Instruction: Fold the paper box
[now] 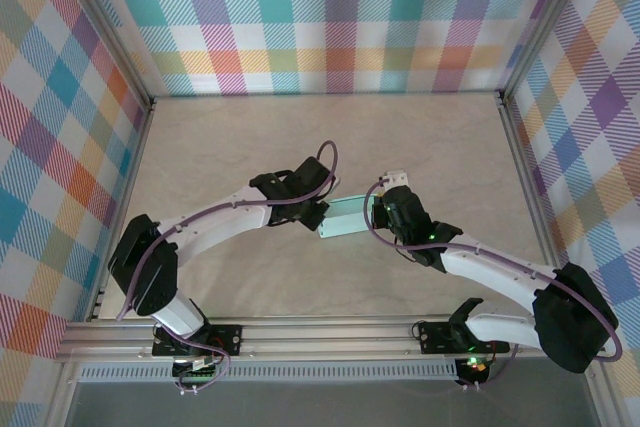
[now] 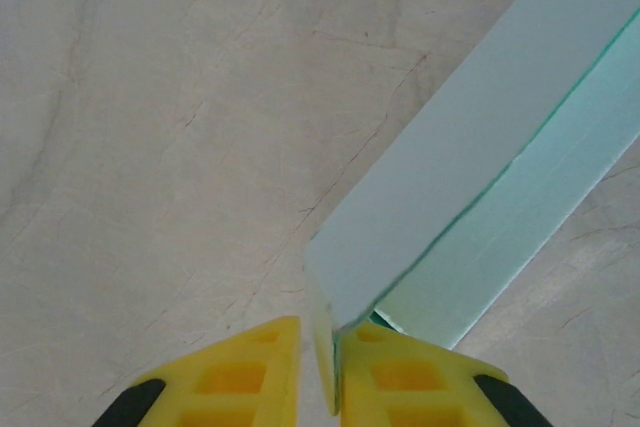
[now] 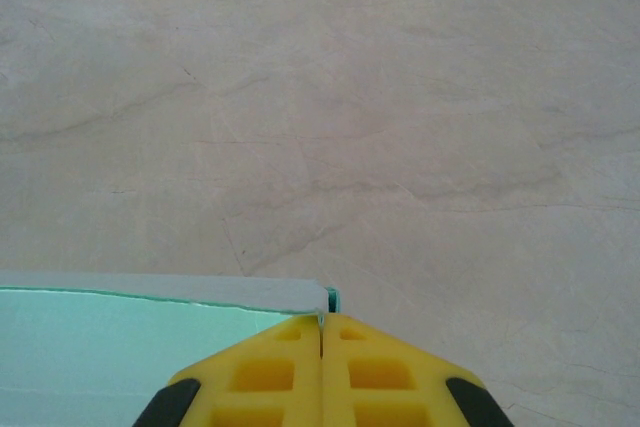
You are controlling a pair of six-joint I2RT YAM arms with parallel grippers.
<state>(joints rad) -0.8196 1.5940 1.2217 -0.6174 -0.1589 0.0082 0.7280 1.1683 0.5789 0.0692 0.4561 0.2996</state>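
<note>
Straddling box (image 1: 350, 217) edge from nine o'clock with nearly closed left gripper (image 2: 320, 327), pinching box from three o'clock with fully closed right gripper (image 3: 321, 319).

Left arm (image 1: 215, 219) and right arm (image 1: 495, 272): white tubular links noted, joined by bulky black joint housings. Purple cables (image 1: 334, 165) seen looped along both arms. Black bases (image 1: 195, 339) noted at the near ends. Small green lights (image 1: 432, 238) recorded on the right arm. Left fingers (image 2: 250, 377) and right fingers (image 3: 265, 375): yellow moulded plastic, rectangular recesses, black outer corners.
</note>
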